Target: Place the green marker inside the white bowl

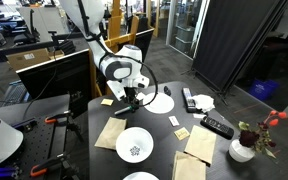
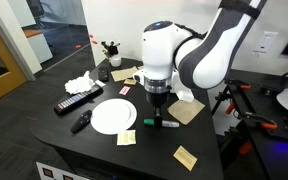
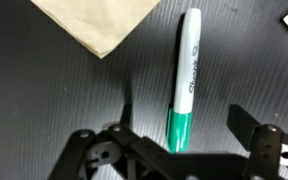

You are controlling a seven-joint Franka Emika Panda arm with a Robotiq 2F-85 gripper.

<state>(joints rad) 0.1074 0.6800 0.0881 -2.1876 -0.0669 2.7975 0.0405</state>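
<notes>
The end effector [image 3: 174,150] hung low over the dark table [image 3: 44,110] with its fingers spread wide, holding nothing. The green marker [image 3: 185,80] lay flat right between the fingers, and it seemed untouched. In an exterior view the white bowl [image 1: 123,141] sat well apart from the end effector, nearer the camera.

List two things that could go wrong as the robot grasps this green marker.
1. The open tool straddles the green marker near one end, not its middle; lifted there, it may tilt or slip.
2. The plain white plate lies closer than the white bowl, so the marker might land in the wrong dish.
</notes>
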